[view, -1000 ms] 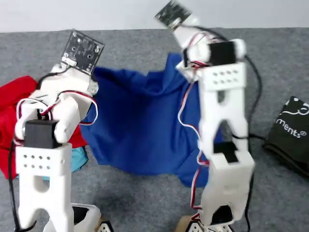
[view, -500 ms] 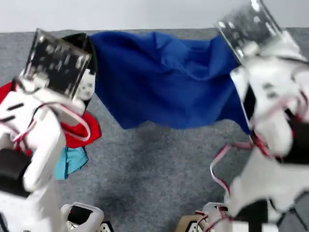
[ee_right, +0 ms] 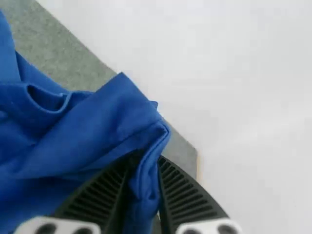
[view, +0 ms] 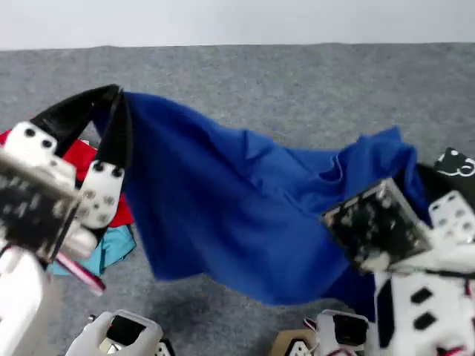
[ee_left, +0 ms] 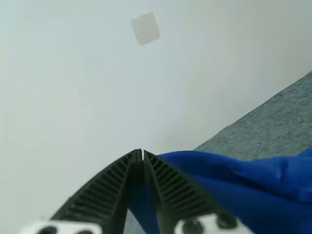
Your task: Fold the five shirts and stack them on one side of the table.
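Blue shirt hangs mid-frame above the table, clamped by my left pincer at upper left and right pincer at right; either thin bite could slip, dropping it crumpled.

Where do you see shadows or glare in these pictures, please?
High view: the blue shirt, hanging between left gripper and right gripper, throws a soft shadow on the grey table under its hem; no glare. Left wrist view: the wall is evenly lit. Right wrist view: the shirt darkens between the gripper's fingers.
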You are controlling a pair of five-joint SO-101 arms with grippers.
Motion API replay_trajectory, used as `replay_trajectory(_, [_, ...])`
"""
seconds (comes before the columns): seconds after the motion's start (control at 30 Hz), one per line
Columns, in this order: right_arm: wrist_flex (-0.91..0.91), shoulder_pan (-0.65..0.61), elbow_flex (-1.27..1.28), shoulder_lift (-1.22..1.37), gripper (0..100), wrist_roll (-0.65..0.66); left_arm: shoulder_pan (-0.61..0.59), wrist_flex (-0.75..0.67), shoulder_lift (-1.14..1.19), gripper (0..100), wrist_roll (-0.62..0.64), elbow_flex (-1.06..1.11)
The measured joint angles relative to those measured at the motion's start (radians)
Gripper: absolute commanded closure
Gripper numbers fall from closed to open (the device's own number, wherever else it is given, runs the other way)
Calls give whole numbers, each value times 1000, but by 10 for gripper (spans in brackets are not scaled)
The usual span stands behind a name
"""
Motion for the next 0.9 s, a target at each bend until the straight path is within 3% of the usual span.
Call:
replay_trajectory(0.33, [0,0,264,-137,990,3,0,77,0,997,0,18])
replay_trajectory(0.5, [-18,0,451,-137,990,3,0,77,5,997,0,218])
replay_trajectory(0.6, [-124,0,620,-133,990,3,0,69,11,997,-9,396])
replay_trajectory(0.73, [-361,0,876,-117,990,3,-12,-69,12,997,-84,689])
replay_trajectory(0.9, [-707,0,1172,-110,988,40,-101,-422,14,997,-115,1060])
